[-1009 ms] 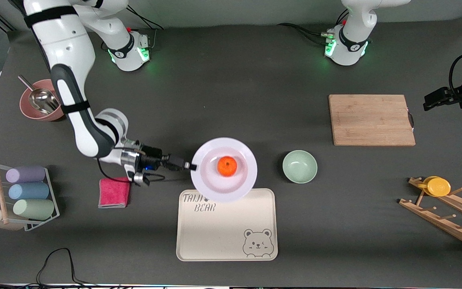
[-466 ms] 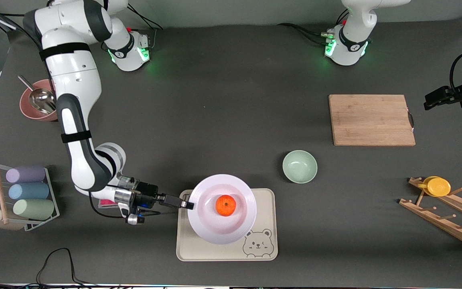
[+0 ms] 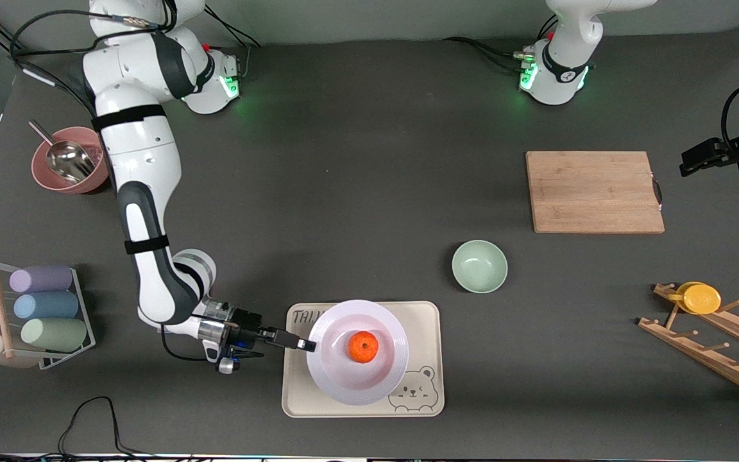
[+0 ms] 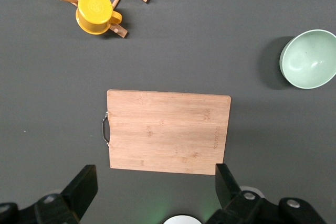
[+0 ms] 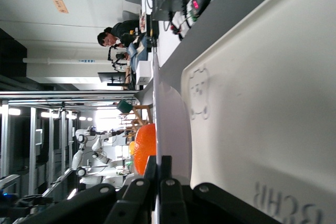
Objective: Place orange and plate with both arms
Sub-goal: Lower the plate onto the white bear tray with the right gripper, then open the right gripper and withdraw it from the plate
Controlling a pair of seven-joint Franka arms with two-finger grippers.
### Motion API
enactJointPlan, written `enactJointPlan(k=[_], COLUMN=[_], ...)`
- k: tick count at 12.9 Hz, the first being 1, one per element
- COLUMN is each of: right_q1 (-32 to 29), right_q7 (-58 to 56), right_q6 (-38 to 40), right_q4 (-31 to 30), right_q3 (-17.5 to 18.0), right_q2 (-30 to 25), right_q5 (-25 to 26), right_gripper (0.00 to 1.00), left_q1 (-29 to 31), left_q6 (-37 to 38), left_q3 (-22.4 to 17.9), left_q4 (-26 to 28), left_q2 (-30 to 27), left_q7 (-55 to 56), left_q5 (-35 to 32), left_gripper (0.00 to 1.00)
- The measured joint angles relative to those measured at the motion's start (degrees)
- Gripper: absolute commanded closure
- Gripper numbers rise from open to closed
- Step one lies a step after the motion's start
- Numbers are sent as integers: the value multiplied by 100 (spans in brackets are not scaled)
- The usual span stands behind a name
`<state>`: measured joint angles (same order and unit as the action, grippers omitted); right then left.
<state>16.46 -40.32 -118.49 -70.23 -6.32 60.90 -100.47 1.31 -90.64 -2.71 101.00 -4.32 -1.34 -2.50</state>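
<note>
The right claw point(image 3: 308, 346) is pinching the plate point(image 3: 337, 378) by its rim, keeping it level over the bear tray point(image 3: 421, 314) so the orange point(image 3: 363, 346) stays centred; the left claw point(image 4: 157, 192) is waiting spread wide and empty over the cutting board point(image 4: 168, 129).

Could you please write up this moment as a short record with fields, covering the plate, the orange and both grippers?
plate: over the beige bear tray; whether it touches the tray cannot be told
orange: on the plate, near its middle
right gripper: shut on the plate's rim, at the edge toward the right arm's end of the table
left gripper: open, holding nothing, waiting above the wooden cutting board
green bowl: on the table, farther from the front camera than the tray
</note>
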Motion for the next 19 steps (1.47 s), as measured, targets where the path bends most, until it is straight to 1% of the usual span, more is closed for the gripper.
enactJointPlan(k=[4, 10, 11, 12, 13, 17, 19], right_q1=[1, 6, 7, 5, 5, 5, 4], right_q7=[-367, -607, -659, -695, -707, -715, -715], right_q6=[-178, -179, -179, -176, -175, -175, -177], right_q4=[267, 318, 319, 320, 321, 347, 351], right_q3=[4, 45, 50, 51, 51, 51, 45], right_q2=[393, 523, 541, 552, 553, 553, 553], right_q5=[0, -19, -19, -26, -26, -26, -24], right_gripper=[100, 100, 89, 73, 61, 57, 57], left_q1=[7, 109, 110, 110, 110, 111, 113], left_q6=[-1, -1, -3, -7, -7, -59, -111], left_q3=[0, -3, -3, -3, -3, -3, -3], left_q4=[8, 18, 40, 57, 70, 157, 179], left_q2=[-2, -43, -42, -42, -42, -42, -42], left_q7=[0, -1, -1, -1, -1, -1, -1], left_q5=[0, 0, 0, 0, 0, 0, 0], left_gripper=[0, 0, 0, 0, 0, 0, 0])
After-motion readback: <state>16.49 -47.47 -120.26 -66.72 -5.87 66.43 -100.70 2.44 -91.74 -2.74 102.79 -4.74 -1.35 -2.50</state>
